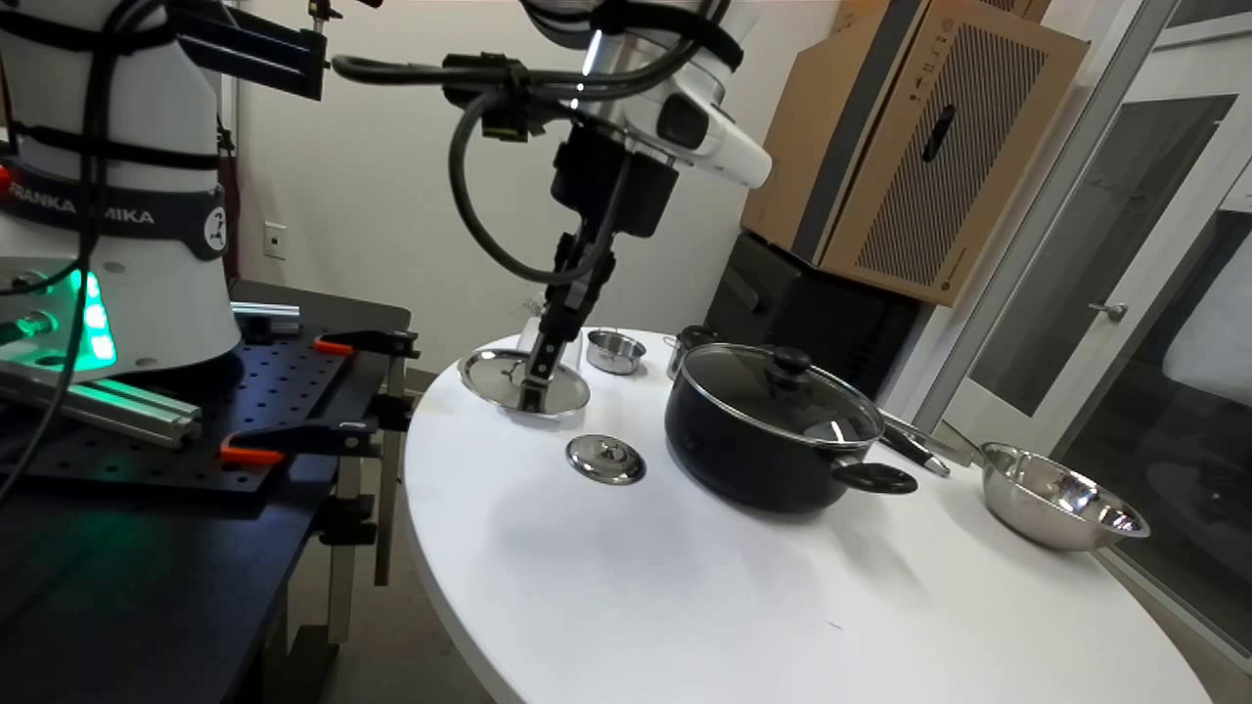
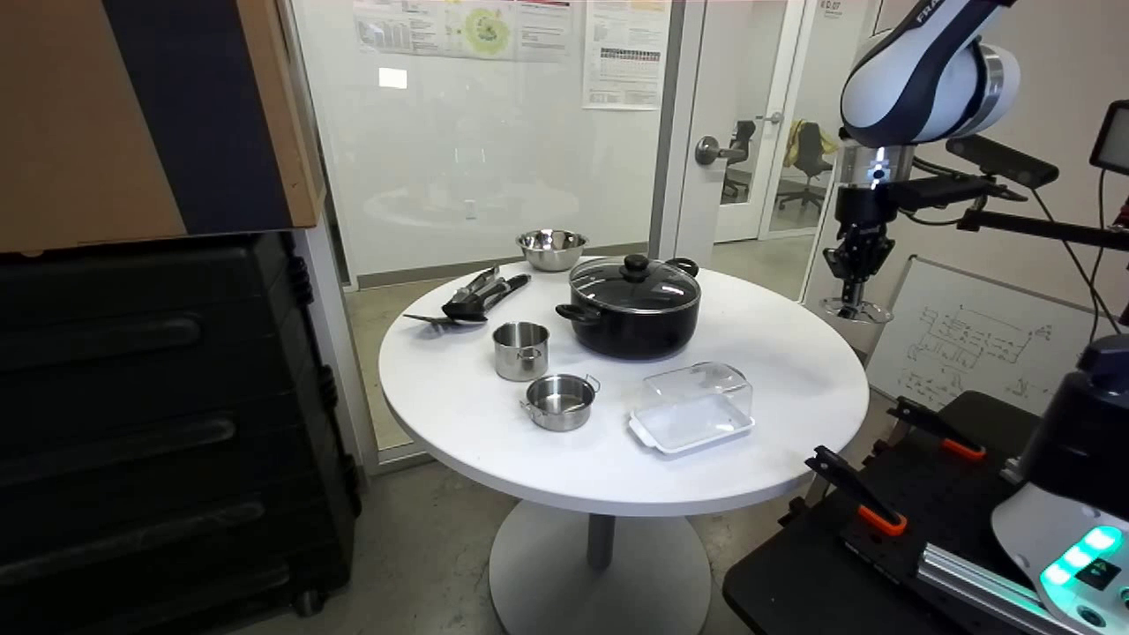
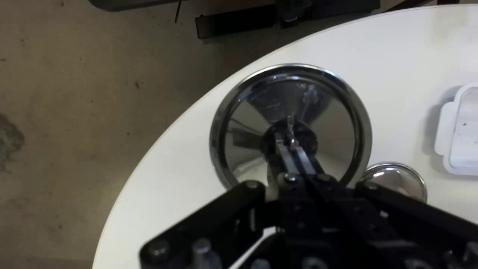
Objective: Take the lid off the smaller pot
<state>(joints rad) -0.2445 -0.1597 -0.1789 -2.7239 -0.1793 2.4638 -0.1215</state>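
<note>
My gripper (image 3: 287, 144) is shut on the handle at the middle of the round silvery lid (image 3: 336, 127). In an exterior view the lid (image 2: 875, 312) hangs roughly level under the gripper (image 2: 852, 302), in the air and apart from the table. It also shows in an exterior view (image 1: 489, 377) below the gripper (image 1: 533, 393). Two small steel pots stand with open tops: a shallow one (image 2: 561, 414) and a taller one (image 2: 513, 360). I cannot tell which is the smaller pot. The shallow one also shows in an exterior view (image 1: 615, 360).
A smaller silvery disc (image 1: 606, 460) lies on the round white table (image 1: 685, 606). A black pot with a domed glass lid (image 1: 763, 450) stands beside it. A butter dish with clear cover (image 2: 692, 423), black utensils (image 2: 476, 300) and a steel bowl (image 2: 552, 254) are also there.
</note>
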